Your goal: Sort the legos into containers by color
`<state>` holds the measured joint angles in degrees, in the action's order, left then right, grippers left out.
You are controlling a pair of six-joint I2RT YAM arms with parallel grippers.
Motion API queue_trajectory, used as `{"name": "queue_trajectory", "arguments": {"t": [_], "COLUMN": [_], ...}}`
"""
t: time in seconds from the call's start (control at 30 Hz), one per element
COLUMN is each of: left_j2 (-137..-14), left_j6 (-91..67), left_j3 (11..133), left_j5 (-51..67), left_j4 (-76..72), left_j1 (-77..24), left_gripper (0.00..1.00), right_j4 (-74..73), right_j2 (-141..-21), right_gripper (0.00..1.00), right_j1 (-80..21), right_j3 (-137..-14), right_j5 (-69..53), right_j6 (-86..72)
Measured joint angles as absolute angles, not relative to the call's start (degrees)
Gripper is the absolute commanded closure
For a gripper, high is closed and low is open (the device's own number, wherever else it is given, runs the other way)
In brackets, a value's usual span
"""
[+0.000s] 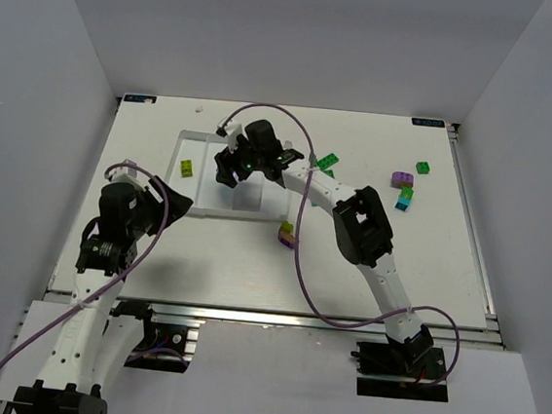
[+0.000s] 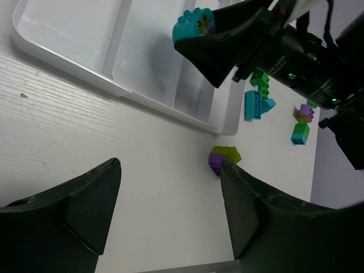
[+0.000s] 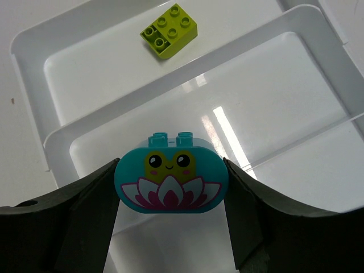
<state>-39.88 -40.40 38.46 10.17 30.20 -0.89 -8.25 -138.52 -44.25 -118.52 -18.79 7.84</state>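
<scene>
Right wrist, right end effector (image 3: pixel 172 196) clamps teal brick (image 3: pixel 171 177) crosswise, left end effector (image 2: pixel 169 170) apart

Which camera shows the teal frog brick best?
Right wrist: the teal frog brick sits centred, printed face forward, gripped in the right claw. Left wrist catches only its end; overhead, the claw hides it.
</scene>
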Motion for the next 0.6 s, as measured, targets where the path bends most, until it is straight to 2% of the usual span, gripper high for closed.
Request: {"name": "queue_trajectory", "arguments": {"t": [0.1,0.23,0.27,0.3,0.33,0.53,0.6], "left_j2": [-38.65,-37.39,-37.26,-37.06,-37.01,-37.54,-38.20], "left_j6": [-40.77,-41.19,-41.58,-41.63,-41.82,-42.70,-42.87], "left_j3": [38.46,38.46,38.46,38.46,38.46,38.46,38.46], "left_j5": [10.98,12.36,13.26,13.34,13.78,16.21,16.88], "left_j4": [30.50,30.50,30.39,30.39,30.33,27.94,27.31], "left_j1": [-0.89,-0.89,-0.89,-0.89,-0.89,-0.89,-0.89], "left_gripper": [0.19,0.19,0.19,0.19,0.19,0.22,0.32], "right_j4": [-7.42,-7.51,-7.46,-7.29,-7.25,-7.46,-7.51], "right_j2": [-139.59,-140.09,-140.09,-140.03,-139.83,-134.10,-132.27], "right_gripper": [0.30,0.22,0.16,0.16,0.11,0.11,0.15], "right_j1": [-44.53,-44.53,-44.47,-44.40,-44.29,-43.07,-42.70], "right_j3": [-118.63,-118.63,-118.63,-118.63,-118.52,-112.84,-112.71], "right_j5": [-17.76,-17.67,-17.74,-17.82,-18.15,-24.01,-25.54], "right_j6": [8.05,9.04,9.39,9.74,9.91,11.81,12.32]}}
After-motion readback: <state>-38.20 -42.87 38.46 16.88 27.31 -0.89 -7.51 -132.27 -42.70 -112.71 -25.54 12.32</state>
